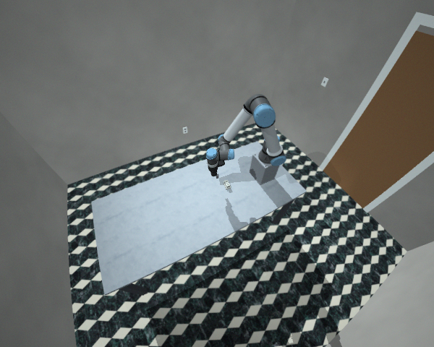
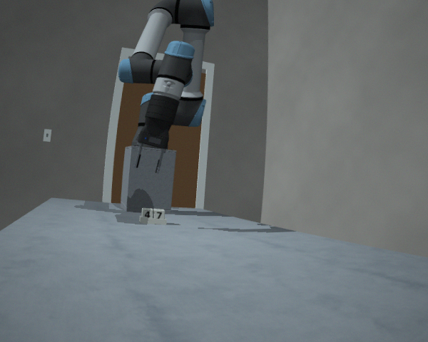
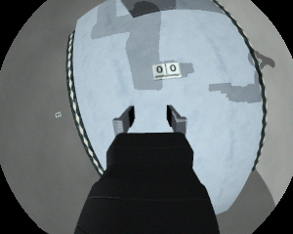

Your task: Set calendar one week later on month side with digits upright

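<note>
A small white tray [image 2: 153,221] with two white cubes stands on the grey table near the arm's pedestal. In the exterior view the left cube [image 2: 146,214] shows a 4 and the right cube [image 2: 158,214] a 7. In the wrist view the calendar [image 3: 165,70] shows two round digits that look like 0 and 0. It is a tiny pale block in the top view [image 1: 227,183]. My gripper [image 2: 148,164] is open and empty, well above the table and close to the tray. It also shows in the wrist view [image 3: 149,119] and in the top view [image 1: 214,174].
The arm's grey pedestal [image 2: 150,178] stands right behind the tray. The table [image 1: 179,209] stretches wide towards the front and left. A brown door [image 1: 393,126] is in the wall beyond the table.
</note>
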`<action>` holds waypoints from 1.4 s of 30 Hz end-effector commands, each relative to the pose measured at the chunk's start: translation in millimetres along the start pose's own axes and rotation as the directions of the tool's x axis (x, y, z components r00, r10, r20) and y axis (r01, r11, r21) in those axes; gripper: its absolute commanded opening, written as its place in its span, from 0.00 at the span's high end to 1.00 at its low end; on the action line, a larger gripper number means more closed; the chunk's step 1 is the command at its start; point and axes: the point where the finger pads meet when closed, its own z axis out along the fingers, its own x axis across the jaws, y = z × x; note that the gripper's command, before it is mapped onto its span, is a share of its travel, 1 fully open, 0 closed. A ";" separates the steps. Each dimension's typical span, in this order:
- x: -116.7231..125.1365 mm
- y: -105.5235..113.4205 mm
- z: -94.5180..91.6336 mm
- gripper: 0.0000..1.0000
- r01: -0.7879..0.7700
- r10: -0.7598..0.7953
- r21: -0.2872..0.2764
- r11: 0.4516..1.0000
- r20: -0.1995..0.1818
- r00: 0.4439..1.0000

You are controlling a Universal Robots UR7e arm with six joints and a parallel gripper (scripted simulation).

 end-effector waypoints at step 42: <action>5.3 -95.9 10.1 0.00 0.096 -0.116 -0.130 0.987 -0.162 0.980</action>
